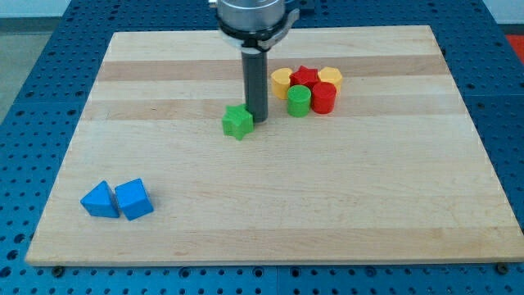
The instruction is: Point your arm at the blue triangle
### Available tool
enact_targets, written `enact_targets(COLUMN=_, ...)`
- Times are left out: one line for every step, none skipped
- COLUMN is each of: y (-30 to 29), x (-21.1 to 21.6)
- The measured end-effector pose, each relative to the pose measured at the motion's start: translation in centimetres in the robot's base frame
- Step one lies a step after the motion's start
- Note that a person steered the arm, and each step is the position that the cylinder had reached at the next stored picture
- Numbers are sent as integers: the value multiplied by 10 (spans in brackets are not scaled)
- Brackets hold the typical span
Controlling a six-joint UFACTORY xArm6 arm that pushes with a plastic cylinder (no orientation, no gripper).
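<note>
Tip: my tip touches green star block | Hand: none fitted, state cannot be told | Target: blue triangle block near pale wooden desk bottom-left, touching blue cube-like block | Risk: dragging star; nudging target; choosing wrong blue.

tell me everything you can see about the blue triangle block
The blue triangle lies flat on the wooden board near the view's bottom left corner. It is a solid, matte block with a lighter top face and darker sides, one corner pointing toward the view's top. Its right side touches or nearly touches a second blue block. My tip is far off, beside the green star near the board's middle.
</note>
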State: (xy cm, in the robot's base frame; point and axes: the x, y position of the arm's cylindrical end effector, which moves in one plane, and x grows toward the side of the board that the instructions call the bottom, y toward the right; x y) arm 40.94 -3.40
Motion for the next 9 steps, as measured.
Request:
enact_targets(y=-23, x=18)
enact_targets(y=-50, x=26)
enact_targets(y=-76, x=25)
enact_targets(y=-96, x=34)
enact_targets(y=-110, x=58)
enact_targets(y=-126, x=72)
enact_targets(y=-143, x=72)
enact_targets(y=-156, x=74)
enact_targets(y=-136, x=64)
